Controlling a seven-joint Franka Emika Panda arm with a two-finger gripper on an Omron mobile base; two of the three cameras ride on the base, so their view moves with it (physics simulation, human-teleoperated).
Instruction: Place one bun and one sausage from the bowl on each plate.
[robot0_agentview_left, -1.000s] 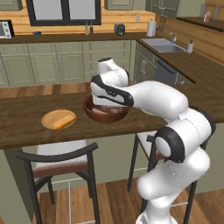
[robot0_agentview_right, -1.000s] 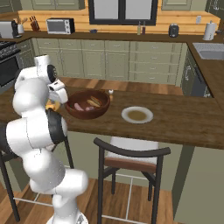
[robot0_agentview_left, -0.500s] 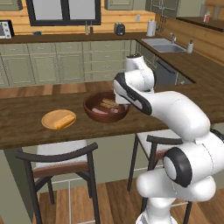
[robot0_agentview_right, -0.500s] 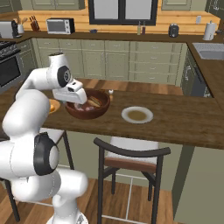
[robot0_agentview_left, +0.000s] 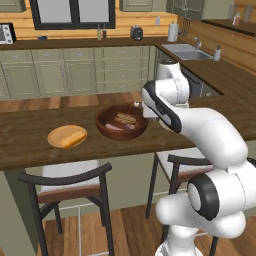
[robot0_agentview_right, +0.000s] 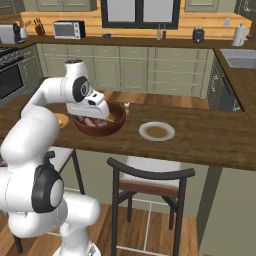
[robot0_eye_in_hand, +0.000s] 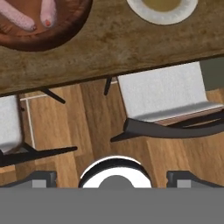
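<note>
My gripper (robot0_eye_in_hand: 112, 177) stands wide open, holding nothing, at the hand view's bottom. The bowl (robot0_eye_in_hand: 52, 33) with sausages (robot0_eye_in_hand: 19, 17) sits upper left, the pale plate (robot0_eye_in_hand: 164, 15) top right.

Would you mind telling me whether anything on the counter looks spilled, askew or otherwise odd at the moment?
Nothing stands out. The bowl sits upright on the counter with sausages inside, the tan plate carries one bun, and the pale plate lies flat and bare. No food is spilled.

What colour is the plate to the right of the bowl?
Pale grey-white with a brownish centre; the plate shows best in the right base view.
</note>
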